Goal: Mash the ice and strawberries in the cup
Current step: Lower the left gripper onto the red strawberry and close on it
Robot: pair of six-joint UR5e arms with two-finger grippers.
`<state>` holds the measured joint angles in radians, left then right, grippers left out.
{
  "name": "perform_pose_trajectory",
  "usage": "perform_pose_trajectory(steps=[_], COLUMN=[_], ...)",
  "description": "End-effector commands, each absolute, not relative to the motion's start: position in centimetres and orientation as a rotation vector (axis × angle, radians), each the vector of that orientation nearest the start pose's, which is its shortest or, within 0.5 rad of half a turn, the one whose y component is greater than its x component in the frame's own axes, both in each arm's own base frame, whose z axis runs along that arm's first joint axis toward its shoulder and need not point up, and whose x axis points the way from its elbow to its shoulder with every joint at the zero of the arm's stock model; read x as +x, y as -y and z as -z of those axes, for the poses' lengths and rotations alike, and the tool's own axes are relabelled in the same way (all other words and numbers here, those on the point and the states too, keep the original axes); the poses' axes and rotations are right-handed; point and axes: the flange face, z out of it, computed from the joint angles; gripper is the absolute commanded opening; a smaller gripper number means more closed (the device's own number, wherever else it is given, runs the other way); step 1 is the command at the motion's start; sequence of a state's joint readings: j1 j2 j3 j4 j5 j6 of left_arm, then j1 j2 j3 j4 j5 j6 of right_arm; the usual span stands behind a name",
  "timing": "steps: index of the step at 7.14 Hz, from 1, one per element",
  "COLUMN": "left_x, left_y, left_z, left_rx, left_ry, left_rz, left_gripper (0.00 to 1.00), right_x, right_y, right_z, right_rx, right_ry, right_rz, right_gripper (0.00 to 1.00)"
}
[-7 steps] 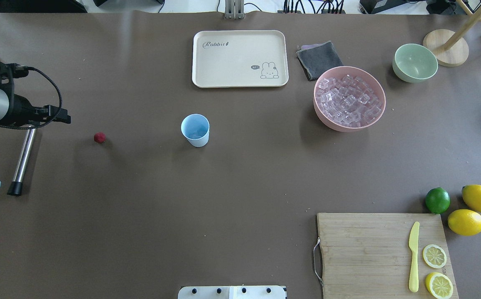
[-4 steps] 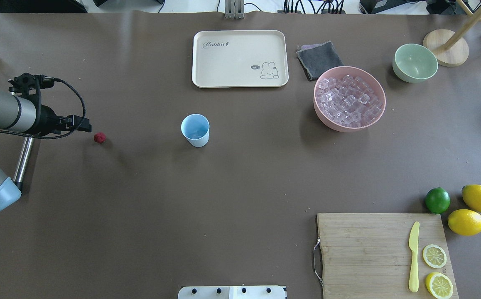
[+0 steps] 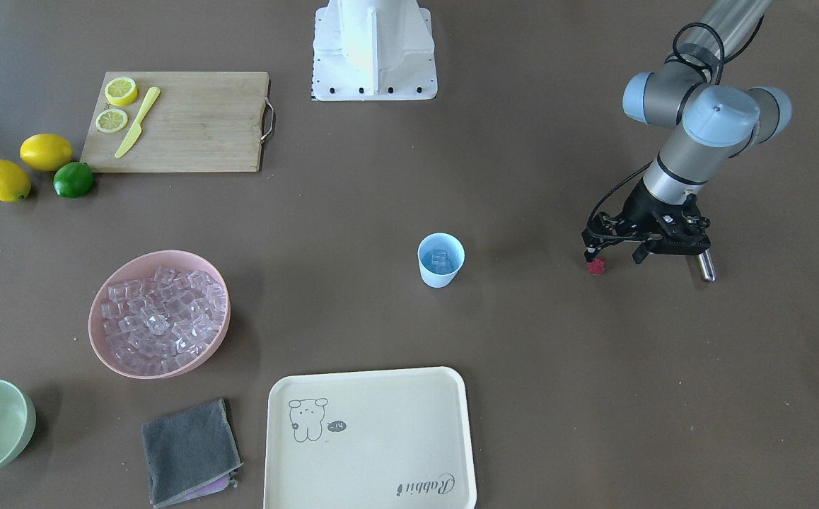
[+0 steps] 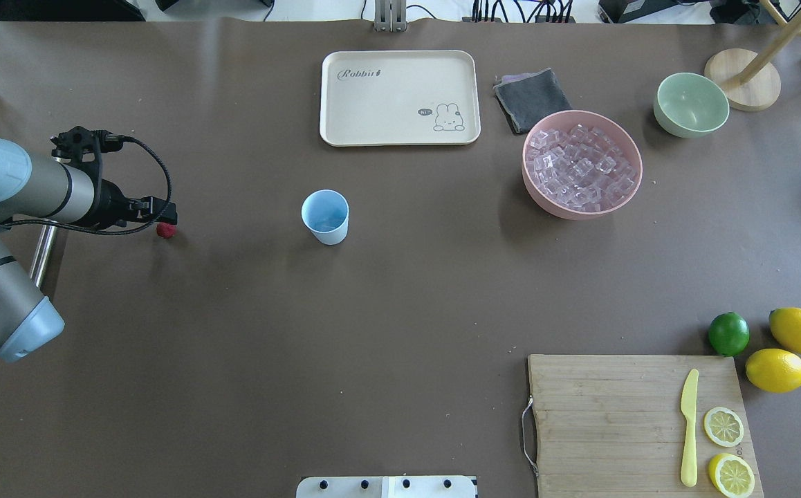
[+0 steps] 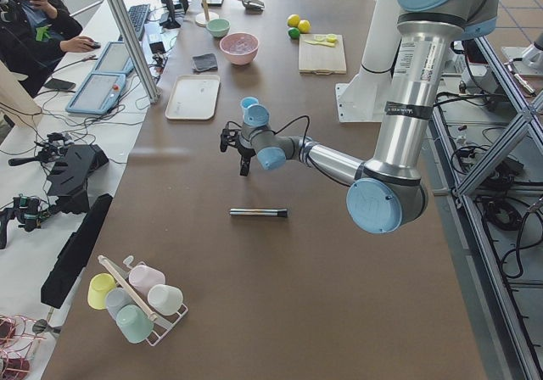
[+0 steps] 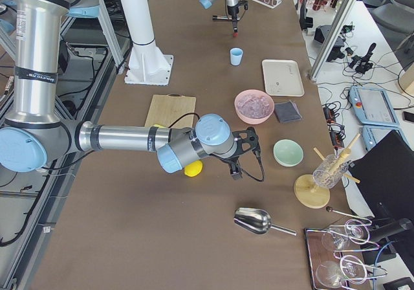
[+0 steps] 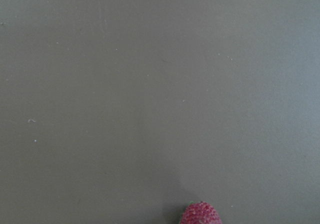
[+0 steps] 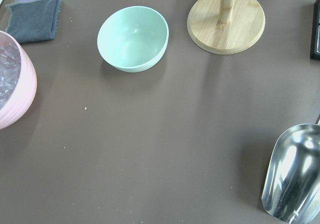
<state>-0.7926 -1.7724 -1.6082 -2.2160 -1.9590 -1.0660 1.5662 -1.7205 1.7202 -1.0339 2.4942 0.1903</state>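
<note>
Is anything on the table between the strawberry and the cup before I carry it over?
Nothing visible. Only bare table lies between the strawberry and the cup; the tray sits beyond the cup, off that line.

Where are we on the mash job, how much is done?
Done: ice already sits in the cup. In hand: the left hand is down by the strawberry, which lies on the table, not gripped. Left: strawberry into the cup, then mashing; the metal rod lies unused.
</note>
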Motion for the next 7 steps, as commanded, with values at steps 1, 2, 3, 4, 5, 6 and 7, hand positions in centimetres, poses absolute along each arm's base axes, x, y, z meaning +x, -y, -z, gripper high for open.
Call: perform_pose_trajectory(steps=[1, 2, 3, 4, 5, 6, 7], left_x=[37.0, 37.3, 37.8, 38.1, 38.3, 38.4, 38.3], left_y=[49.3, 49.4, 49.8, 50.1, 50.3, 50.4, 50.4], left_z=[-46.7, -47.6, -48.1, -47.9, -47.3, -46.8, -46.5], left_rx=[0.231, 0.22, 0.23, 0.23, 0.234, 0.24, 0.244], left_ry=[-0.907, -0.892, -0.873, -0.874, -0.881, -0.887, -0.893], left_rz=[0.076, 0.077, 0.086, 0.087, 0.084, 0.082, 0.08], left_gripper=[0.83, 0.72, 0.57, 0.43, 0.34, 0.32, 0.31], right_x=[5.2, 5.2, 5.2, 5.2, 5.2, 5.2, 5.2], right_y=[44.5, 44.5, 44.4, 44.4, 44.4, 44.4, 44.4], right_z=[-58.6, -58.6, -58.7, -58.7, -58.7, -58.7, -58.7], right_rx=[0.401, 0.401, 0.4, 0.4, 0.4, 0.4, 0.4], right_ry=[0.942, 0.942, 0.942, 0.942, 0.942, 0.942, 0.942], right_rz=[0.076, 0.076, 0.075, 0.075, 0.075, 0.075, 0.076], right_gripper=[0.98, 0.98, 0.98, 0.98, 0.98, 0.98, 0.98])
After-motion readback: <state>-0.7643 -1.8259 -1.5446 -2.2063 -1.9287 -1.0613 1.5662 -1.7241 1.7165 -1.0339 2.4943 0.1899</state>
